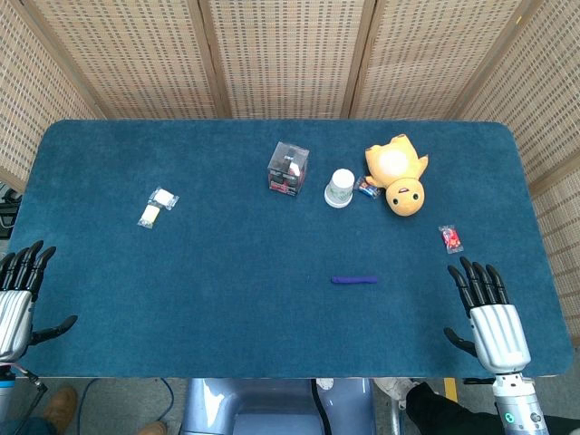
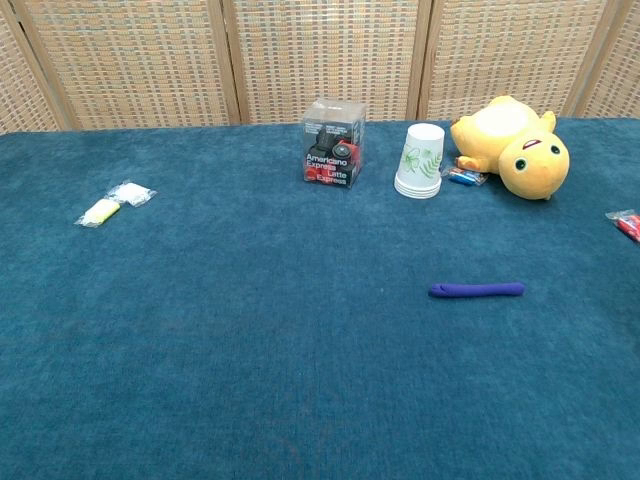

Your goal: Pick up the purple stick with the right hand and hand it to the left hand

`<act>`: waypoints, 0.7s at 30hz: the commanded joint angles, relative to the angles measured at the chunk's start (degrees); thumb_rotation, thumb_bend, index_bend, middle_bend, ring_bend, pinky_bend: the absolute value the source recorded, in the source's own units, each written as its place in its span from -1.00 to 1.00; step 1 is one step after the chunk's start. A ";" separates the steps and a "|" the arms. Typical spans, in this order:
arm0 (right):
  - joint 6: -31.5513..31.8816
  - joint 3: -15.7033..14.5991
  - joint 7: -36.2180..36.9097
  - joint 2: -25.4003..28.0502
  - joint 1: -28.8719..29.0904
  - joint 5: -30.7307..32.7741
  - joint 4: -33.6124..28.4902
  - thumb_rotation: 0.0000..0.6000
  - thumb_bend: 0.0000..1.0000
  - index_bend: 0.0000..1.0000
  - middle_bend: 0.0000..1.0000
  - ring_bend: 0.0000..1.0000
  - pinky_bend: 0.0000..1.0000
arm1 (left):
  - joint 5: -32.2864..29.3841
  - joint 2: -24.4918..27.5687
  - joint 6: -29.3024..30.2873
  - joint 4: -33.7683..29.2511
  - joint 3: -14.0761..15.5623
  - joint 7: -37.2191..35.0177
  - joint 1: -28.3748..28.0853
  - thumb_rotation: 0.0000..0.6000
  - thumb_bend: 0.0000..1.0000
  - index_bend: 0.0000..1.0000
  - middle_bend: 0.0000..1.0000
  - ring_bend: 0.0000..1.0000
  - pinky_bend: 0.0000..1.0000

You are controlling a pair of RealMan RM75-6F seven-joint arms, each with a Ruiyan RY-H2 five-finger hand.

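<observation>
The purple stick [image 1: 353, 280] [image 2: 477, 290] lies flat on the blue table, right of centre, pointing left to right. My right hand [image 1: 488, 314] hovers at the table's near right corner, fingers spread and empty, a good hand's width to the right of the stick. At the near left edge my left hand [image 1: 20, 299] is also open and empty, far from the stick. Neither hand shows in the chest view.
At the back stand a clear box of capsules [image 1: 288, 169] [image 2: 334, 143], an upturned paper cup [image 1: 341, 188] [image 2: 420, 160] and a yellow plush duck [image 1: 398, 173] [image 2: 512, 146]. A red packet [image 1: 450, 238] lies at right, white and yellow packets [image 1: 157, 207] [image 2: 116, 203] at left.
</observation>
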 commanded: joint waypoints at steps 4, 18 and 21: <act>-0.71 -0.28 -0.31 -0.14 0.15 0.17 -0.28 1.00 -1.00 -1.00 -1.00 -1.00 -1.00 | -0.01 0.10 -0.22 0.12 0.00 -0.38 -0.06 1.00 -1.00 -1.00 -1.00 -1.00 -1.00; -16.63 3.62 3.11 -3.71 10.62 4.17 -0.36 1.00 -0.93 -0.62 -1.00 -1.00 -1.00 | -0.78 -1.19 -1.92 1.93 -0.75 -0.78 -1.37 1.00 -1.00 -1.00 -1.00 -1.00 -1.00; -23.20 6.86 3.37 -6.14 15.04 9.78 0.03 1.00 -0.72 -0.36 -1.00 -1.00 -1.00 | -1.83 -1.73 -2.35 2.23 -1.08 0.03 -1.65 1.00 -1.00 -1.00 -1.00 -1.00 -1.00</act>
